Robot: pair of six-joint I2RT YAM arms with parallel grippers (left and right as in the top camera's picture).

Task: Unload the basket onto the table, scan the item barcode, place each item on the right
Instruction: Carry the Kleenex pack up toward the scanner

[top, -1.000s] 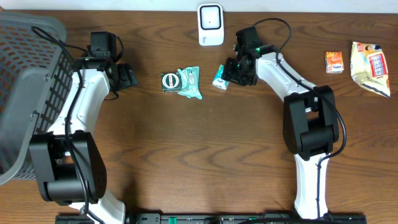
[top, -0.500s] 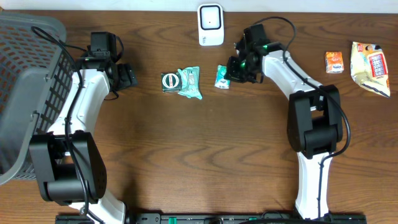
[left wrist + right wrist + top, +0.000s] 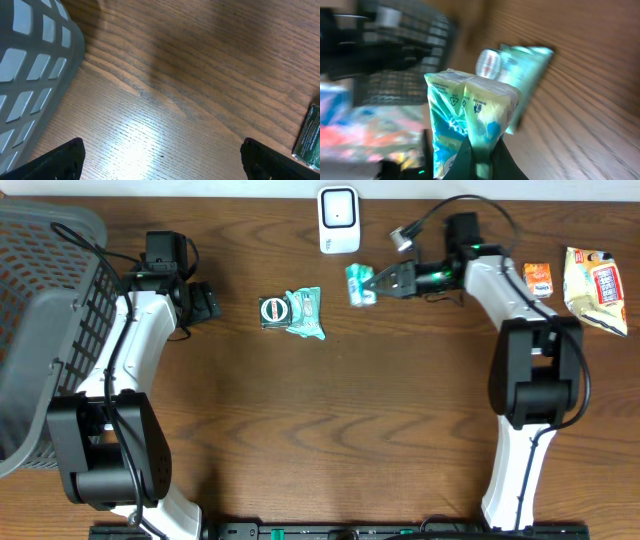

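My right gripper [image 3: 377,282] is shut on a small teal and white packet [image 3: 358,284], which it holds off the table just below and right of the white scanner [image 3: 339,220]. The right wrist view shows that packet [image 3: 470,115] standing upright, pinched at its bottom edge between the dark fingers [image 3: 465,162] of the gripper [image 3: 481,159]. Far to the left, beside the basket, my left gripper [image 3: 207,302] stands open and empty; its fingertips [image 3: 60,160] are wide apart over bare wood in the left wrist view.
A green packet with a round dark item [image 3: 293,312] lies left of centre, its edge [image 3: 310,135] showing in the left wrist view. A grey basket [image 3: 40,330] fills the left side. An orange packet [image 3: 538,279] and a snack bag [image 3: 596,288] lie at the right.
My right gripper closed on the teal packet, lifted it off the table and turned, while that arm's elbow swung right. The left arm stayed still.
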